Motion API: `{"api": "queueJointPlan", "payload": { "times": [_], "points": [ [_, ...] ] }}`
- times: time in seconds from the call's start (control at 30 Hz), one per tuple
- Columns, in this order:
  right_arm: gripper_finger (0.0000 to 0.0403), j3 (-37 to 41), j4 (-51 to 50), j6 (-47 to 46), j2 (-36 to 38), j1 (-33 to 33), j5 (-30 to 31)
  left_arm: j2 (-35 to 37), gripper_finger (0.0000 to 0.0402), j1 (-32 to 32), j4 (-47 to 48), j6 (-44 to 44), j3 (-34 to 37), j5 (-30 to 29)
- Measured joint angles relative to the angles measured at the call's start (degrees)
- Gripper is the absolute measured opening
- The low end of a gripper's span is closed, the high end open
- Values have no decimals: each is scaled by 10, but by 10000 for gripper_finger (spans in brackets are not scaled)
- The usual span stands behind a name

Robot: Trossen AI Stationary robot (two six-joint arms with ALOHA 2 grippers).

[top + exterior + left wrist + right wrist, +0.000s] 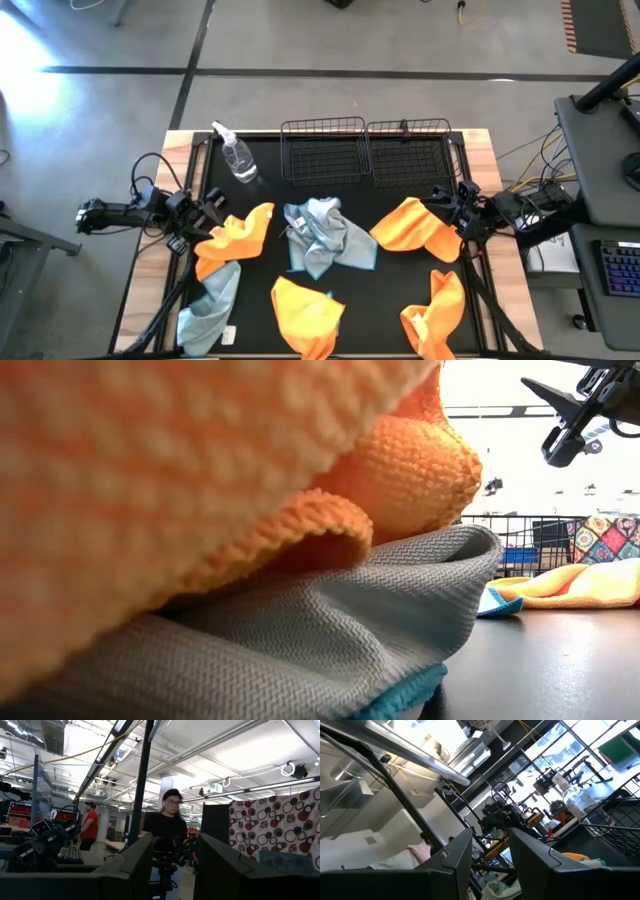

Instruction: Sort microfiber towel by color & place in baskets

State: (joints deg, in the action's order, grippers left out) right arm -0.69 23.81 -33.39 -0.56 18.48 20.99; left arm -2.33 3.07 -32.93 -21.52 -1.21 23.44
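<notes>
From above, the desk (260,150) carries two black baskets (324,150) side by side at its far edge, both with nothing in them. A spray bottle (237,158) stands near the far left corner. Six towels lie spread over the black mat: an orange towel (236,238) by the left edge, a grey towel (212,305) near the near left corner, a grey heap (323,236) in the middle, an orange one (306,313) at the near edge, another orange one (415,228) toward the right edge, and one more orange (438,315) near the near right corner. The left tool (212,208) hovers at the left edge just beside the orange towel, its fingers apart and holding nothing. The right tool (444,200) hangs at the right edge next to the orange towel there, fingers apart too, nothing in them

The low view is filled with orange cloth (150,470) lying over grey cloth (300,640); farther off lies an orange towel, with the basket mesh (520,545) behind, and one tool up high

The left wrist view shows its two dark fingers (135,870) parted, and a person (167,827) in the room beyond

The right wrist view shows parted fingers (455,855), the bottle (577,802) and basket wire (615,827)
</notes>
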Motion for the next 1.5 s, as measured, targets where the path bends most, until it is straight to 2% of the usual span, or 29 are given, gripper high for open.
{"api": "queueJointPlan", "payload": {
  "times": [1.4, 1.5],
  "points": [
    [123, 0, 5, 19, 0, 0, 0, 0, 141, 0, 0, 0, 0, 0],
    [123, 0, -2, 47, -1, 0, 31, 0, 141, 0, 0, 0, 0, 0]
  ]
}}
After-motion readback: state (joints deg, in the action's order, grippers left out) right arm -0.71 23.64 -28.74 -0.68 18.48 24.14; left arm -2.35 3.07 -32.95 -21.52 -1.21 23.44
